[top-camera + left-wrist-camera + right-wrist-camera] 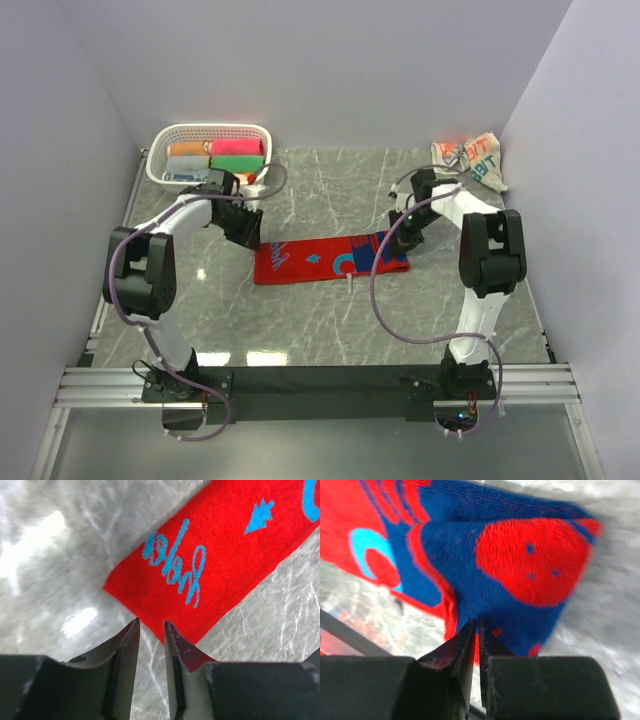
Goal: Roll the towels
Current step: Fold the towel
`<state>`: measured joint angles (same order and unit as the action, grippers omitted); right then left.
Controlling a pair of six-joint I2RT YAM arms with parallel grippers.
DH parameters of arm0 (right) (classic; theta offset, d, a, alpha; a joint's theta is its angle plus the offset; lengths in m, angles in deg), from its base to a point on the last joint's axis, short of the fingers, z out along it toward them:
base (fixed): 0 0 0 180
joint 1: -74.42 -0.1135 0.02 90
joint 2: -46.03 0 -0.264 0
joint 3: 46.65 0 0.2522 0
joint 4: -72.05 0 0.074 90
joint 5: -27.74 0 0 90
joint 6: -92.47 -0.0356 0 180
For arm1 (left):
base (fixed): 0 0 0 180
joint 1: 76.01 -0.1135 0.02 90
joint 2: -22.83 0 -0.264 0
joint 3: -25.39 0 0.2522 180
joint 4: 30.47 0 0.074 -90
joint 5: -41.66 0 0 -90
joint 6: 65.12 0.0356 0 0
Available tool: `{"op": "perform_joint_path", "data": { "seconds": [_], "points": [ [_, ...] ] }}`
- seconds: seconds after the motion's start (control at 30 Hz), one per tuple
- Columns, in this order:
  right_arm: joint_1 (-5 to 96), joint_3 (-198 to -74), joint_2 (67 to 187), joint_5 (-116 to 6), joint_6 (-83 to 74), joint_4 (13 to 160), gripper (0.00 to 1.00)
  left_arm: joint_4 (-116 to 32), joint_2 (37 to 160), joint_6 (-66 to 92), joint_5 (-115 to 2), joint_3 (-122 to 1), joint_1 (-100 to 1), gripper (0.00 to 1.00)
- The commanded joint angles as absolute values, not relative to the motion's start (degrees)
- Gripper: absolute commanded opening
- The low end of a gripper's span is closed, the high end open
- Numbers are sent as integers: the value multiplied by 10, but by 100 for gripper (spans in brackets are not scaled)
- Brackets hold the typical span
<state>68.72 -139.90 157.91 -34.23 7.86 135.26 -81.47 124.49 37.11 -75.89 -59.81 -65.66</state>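
— Grey marble table [330, 330], white walls on three sides. Where's the work?

— I have the red towel [320, 260] lying flat in the middle, between my two arms. Its long axis runs left to right, with the right end tipped slightly farther away. The blue end [392, 250] points right and the script end points left. The cream towel [470, 160] lies crumpled in the far right corner. The basket [160, 165] at far left holds rolled cloths.

— How will it handle?

— Soft, light and limp, I'd judge. It has no stiffness, so a pinched corner would lift while the rest drags. I'd take it by a short edge and roll along the length.

— Grippers?

— My left gripper [151, 625] hangs just beside the left end. Its jaws are a narrow gap apart with nothing between them. My right gripper [476, 622] sits at the edge of the blue end with its jaws almost together. I cannot tell whether any cloth is caught. That end looks folded over on itself.
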Motion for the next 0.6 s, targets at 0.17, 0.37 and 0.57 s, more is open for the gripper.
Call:
{"op": "perform_joint_path", "data": {
  "seconds": [0.17, 0.37, 0.57],
  "points": [
    [652, -1328, 1562, -372, 78, 1315, 13, -822, 1337, 350, -734, -655, -627, 26],
    [611, -1267, 1513, -294, 76, 1320, 16, -860, 1459, 366, -676, -814, -615, 22],
    [633, -1250, 1419, -225, 77, 1290, 29, -872, 1604, 380, -709, -1087, -617, 31]
  ]
}}
